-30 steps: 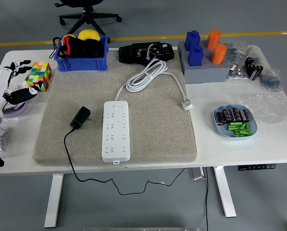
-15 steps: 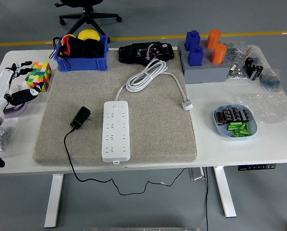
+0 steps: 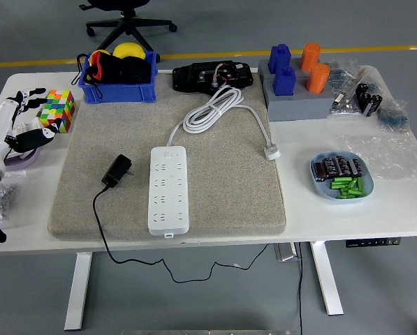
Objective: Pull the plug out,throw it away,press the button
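Left hand (image 3: 28, 134) unmoved; black plug (image 3: 116, 171) prongs toward far-right.

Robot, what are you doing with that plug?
Nothing is being held right now. The black plug is already out, lying on the grey mat beside the white power strip. The left hand sits at the table's left edge, near the colourful cube, fingers relaxed.

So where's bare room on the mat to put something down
Free: the grey mat between the white power strip and its right edge, below the white plug. Also the near left corner, though the black adapter cable crosses it. Crowded: the far side, with the coiled cord.
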Motion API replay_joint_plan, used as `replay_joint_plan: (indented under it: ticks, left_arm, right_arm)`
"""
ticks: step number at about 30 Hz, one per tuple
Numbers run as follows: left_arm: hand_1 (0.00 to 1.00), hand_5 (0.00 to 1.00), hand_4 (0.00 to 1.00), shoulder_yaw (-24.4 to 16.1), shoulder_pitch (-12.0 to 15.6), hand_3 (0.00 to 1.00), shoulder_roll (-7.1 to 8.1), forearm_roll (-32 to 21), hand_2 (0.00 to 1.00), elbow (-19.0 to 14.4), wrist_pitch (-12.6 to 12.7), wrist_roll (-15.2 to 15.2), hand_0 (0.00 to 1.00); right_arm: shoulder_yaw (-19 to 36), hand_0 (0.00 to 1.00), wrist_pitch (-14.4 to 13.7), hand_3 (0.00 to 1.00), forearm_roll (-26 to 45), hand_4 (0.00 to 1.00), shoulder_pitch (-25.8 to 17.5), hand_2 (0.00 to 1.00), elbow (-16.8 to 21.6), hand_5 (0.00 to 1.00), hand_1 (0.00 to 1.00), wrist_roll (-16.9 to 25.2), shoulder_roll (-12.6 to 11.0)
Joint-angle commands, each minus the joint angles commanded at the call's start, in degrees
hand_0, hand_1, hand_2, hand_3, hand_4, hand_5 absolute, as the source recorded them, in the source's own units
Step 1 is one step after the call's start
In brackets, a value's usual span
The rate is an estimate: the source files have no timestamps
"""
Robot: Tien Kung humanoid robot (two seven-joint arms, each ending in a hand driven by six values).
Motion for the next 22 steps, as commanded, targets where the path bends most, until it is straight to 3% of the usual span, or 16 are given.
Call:
replay_joint_plan:
  ticks: [15, 22]
  left_arm:
    - [0.806, 0.119, 0.695, 0.46, -1.61, 0.829, 0.65, -0.03, 0.764, 0.51, -0.16, 0.10, 0.853]
    - [0.804, 0.119, 0.691, 0.24, -0.63, 0.828, 0.43, -0.03, 0.763, 0.06, -0.08, 0.05, 0.852]
  right_arm:
    - [-1.32, 0.728, 0.07, 0.642, 0.56, 0.737, 1.27, 0.660, -0.17, 0.589, 0.679, 0.00, -0.45]
    - [-1.65, 0.728, 0.14, 0.642, 0.53, 0.738, 0.12, 0.660, -0.08, 0.589, 0.679, -0.02, -0.32]
